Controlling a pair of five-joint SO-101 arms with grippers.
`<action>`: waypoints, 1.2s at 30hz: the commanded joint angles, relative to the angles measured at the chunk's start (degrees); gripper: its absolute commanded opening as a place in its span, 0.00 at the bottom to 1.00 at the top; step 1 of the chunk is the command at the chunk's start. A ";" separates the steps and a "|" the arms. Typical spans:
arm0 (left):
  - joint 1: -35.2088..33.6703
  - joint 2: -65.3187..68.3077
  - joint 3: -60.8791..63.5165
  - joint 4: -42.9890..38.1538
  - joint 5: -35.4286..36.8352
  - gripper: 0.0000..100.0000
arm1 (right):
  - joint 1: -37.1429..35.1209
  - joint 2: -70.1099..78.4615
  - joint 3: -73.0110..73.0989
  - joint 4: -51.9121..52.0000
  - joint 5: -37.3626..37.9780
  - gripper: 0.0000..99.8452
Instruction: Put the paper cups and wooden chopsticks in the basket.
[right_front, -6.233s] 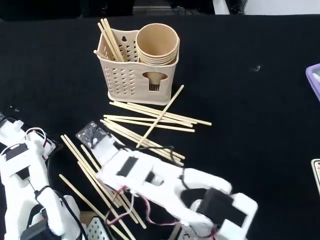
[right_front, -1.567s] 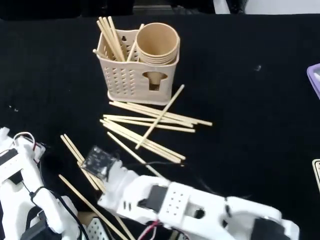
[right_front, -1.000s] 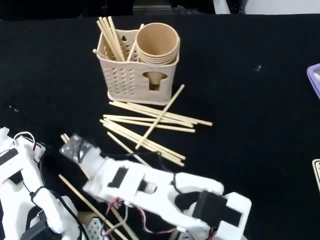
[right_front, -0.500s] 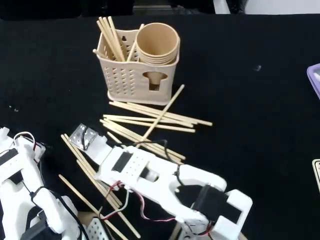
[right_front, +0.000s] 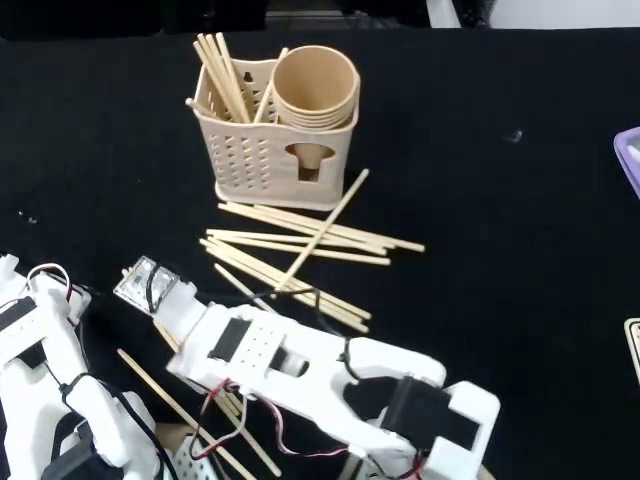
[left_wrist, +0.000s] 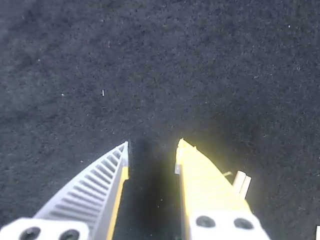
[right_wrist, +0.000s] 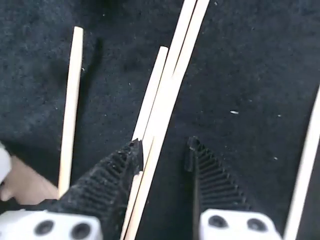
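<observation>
While the cups (right_front: 315, 85) sit nested in the basket (right_front: 250, 155) with a bundle of chopsticks (right_front: 222, 72) standing beside them, loose sticks (right_front: 300, 245) lie scattered on the tabletop (right_front: 500, 250) in front of it. One stick more leans by the cups than six seconds ago, so a delivery has been made. Over the last second the right arm (right_front: 300, 360) has swung back and forth above the near sticks, and in the last half second it slid a little toward the left arm (right_front: 40, 370). Its jaws are spread, straddling a pair (right_wrist: 172, 85) that lies close against one jaw; nothing is pinched yet. It looks lined up for the next pickup, with most sticks left to gather. The left jaws are slightly parted and empty over bare cloth.
</observation>
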 joint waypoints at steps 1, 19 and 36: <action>-0.57 -0.62 -2.07 -0.79 0.18 0.16 | -0.53 3.30 -4.97 -0.79 -0.53 0.16; -0.57 -0.62 -2.07 -0.79 0.18 0.16 | 7.56 9.10 -14.02 18.02 10.37 0.01; -0.57 -0.70 -2.15 -0.79 0.18 0.16 | 12.75 -3.03 -3.74 16.62 16.00 0.12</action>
